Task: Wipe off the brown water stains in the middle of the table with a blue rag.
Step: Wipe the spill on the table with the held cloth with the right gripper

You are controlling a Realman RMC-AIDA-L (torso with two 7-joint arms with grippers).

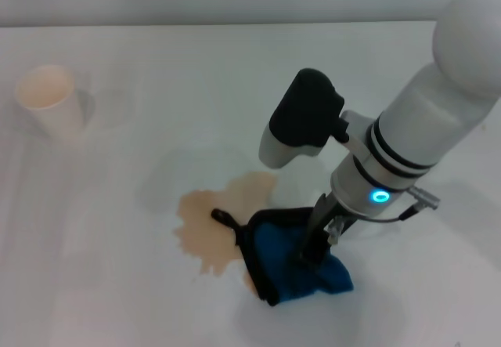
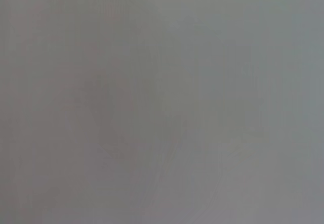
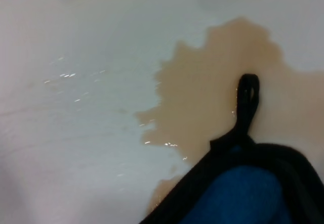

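The white table [image 1: 156,73] filled the view, a paper cup [image 1: 48,100] at its far left. The brown water stains [image 1: 207,225] lay mid-table. The blue rag [image 1: 293,265] (bunched) overlapped their right edge, its loop [image 1: 223,218] pointing left onto the blotch. The right gripper [image 1: 313,249] pressed into the rag; I cannot tell its finger spread.

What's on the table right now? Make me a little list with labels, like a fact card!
table: white, holds everything
stain: brown puddle in the middle, mostly still uncovered
rag: blue with black edge, bunched, overlapping the stain's right edge
rag loop: black, lying on the stain
right end effector: pressed down into the rag
left end effector: not in view
cup: white paper cup, upright, far left, away from the stain
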